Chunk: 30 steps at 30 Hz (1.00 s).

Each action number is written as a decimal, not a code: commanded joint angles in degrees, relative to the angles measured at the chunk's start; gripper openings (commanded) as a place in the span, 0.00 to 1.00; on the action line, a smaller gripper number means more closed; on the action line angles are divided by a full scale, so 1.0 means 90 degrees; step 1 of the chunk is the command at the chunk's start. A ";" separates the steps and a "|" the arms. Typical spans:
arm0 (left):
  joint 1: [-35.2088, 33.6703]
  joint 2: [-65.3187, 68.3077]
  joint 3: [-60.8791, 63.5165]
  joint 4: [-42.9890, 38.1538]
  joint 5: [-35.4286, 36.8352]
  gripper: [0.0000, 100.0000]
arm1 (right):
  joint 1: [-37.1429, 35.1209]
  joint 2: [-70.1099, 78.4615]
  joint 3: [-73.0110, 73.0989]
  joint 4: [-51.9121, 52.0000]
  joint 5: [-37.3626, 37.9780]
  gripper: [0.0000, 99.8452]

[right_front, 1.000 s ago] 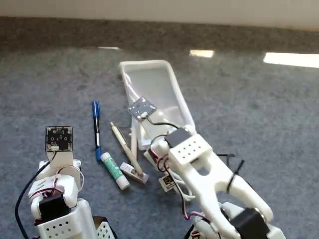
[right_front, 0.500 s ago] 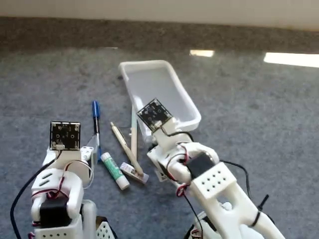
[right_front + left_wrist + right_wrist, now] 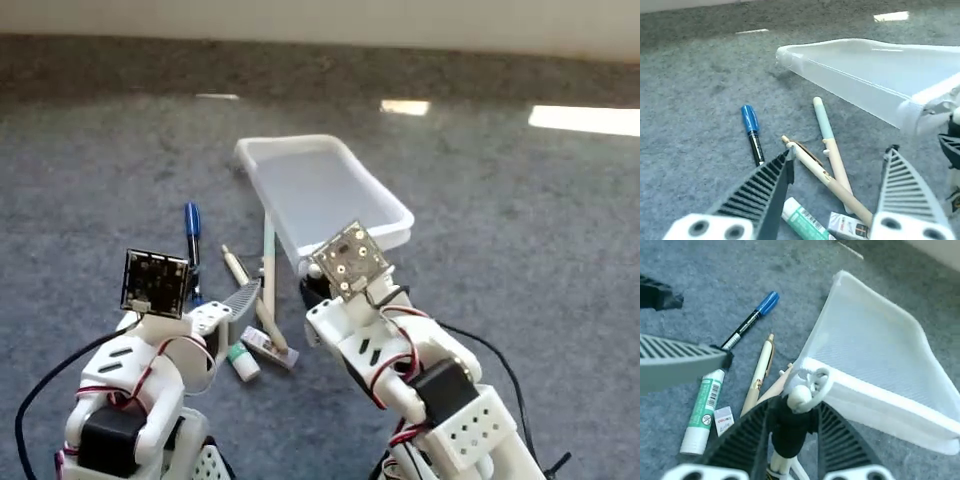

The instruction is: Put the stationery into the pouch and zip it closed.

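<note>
The pouch (image 3: 315,185) is a long, translucent white case with soft, frosted walls and rounded corners. It lies at an angle on the grey, short-piled table (image 3: 520,230). Its far corner rests on the surface and its near end is lifted a little. The right gripper (image 3: 792,407) is clenched on that near end, its ribbed black fingers closed round a dark tab just beside the white ring-shaped zipper pull (image 3: 816,380).

The stationery lies loose beside the pouch. There is a slim black marker (image 3: 751,127) with a glossy blue cap, and a cream pen (image 3: 815,167) with a metal clip. A second pen (image 3: 826,132) has a mint upper half and a cream lower half. A white-and-green cylindrical glue stick (image 3: 702,412) is also there, with a small boxy eraser (image 3: 724,418) just beside it. The two pens cross near their lower ends.

The left gripper (image 3: 840,152) hangs over this cluster with its wedge-shaped, ridged grey fingers (image 3: 765,192) spread wide and holding nothing. The two pens lie between the fingers in its wrist view.
</note>
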<state>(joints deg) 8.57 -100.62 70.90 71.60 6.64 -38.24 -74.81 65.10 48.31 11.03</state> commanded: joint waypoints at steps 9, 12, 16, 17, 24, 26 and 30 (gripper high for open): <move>0.0337 -0.0024 -0.0308 0.0029 0.0400 0.27 | -0.0200 -0.0737 -0.0122 0.0962 0.0957 0.01; 0.0357 -0.0024 -0.0308 0.0039 0.0410 0.27 | -0.0513 -0.0874 -0.0132 0.1158 0.1094 0.01; 0.0904 -0.0024 -0.0405 0.0283 0.0567 0.27 | -0.0571 -0.1031 -0.0132 0.1197 0.1094 0.01; 0.1001 -0.0024 -0.0435 0.0313 0.0567 0.27 | -0.0571 -0.1070 -0.0132 0.1206 0.1094 0.01; 0.1138 -0.0024 -0.0376 0.0313 0.0576 0.27 | -0.0630 -0.1402 -0.0142 0.1499 0.1074 0.01; 0.1128 -0.0024 -0.0288 0.0313 0.0576 0.27 | -0.0806 -0.1470 -0.0142 0.1509 0.1074 0.01; 0.1138 -0.0024 -0.0249 0.0303 0.0576 0.27 | -0.1138 -0.1490 -0.0142 0.1685 0.1074 0.01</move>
<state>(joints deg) 17.80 -100.62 70.73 74.33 11.12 -46.33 -87.56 65.10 62.90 20.44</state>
